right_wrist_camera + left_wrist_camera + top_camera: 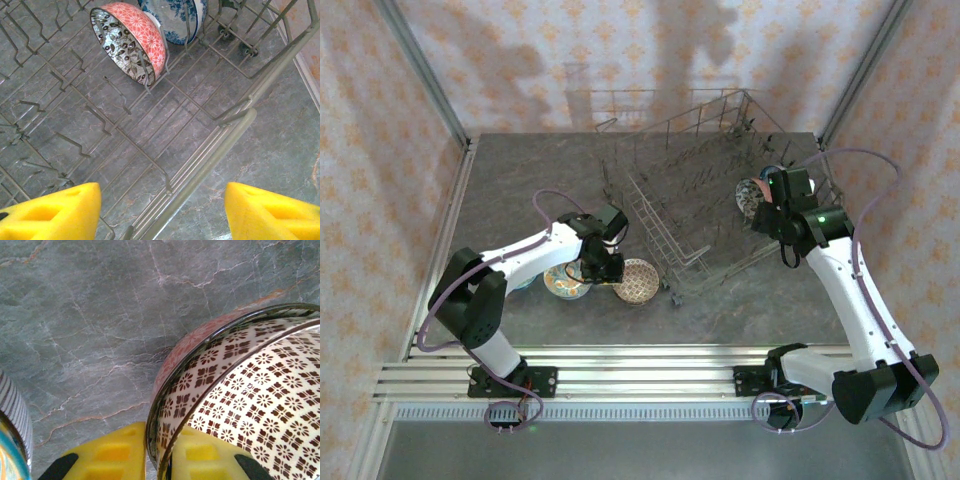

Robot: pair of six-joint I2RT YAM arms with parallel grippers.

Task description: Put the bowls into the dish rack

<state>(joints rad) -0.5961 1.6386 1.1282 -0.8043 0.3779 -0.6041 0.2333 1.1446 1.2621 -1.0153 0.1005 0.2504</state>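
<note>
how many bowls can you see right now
5. On the table: a teal bowl and an orange-and-teal patterned bowl under the left arm, a brown-patterned bowl beside them. In the dish rack: a pink bowl and a blue-white bowl behind it. More may be hidden.

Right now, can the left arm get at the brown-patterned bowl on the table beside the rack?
Very likely yes: the left arm has its jaws astride the rim of the brown-patterned bowl, one inside, one outside, nothing in between.

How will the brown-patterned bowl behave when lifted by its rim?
The brown-patterned bowl looks rigid glazed ceramic, so probably slippery between the left gripper pads. Pinched at one rim edge, it may swing down. Likely chips if dropped.
</note>
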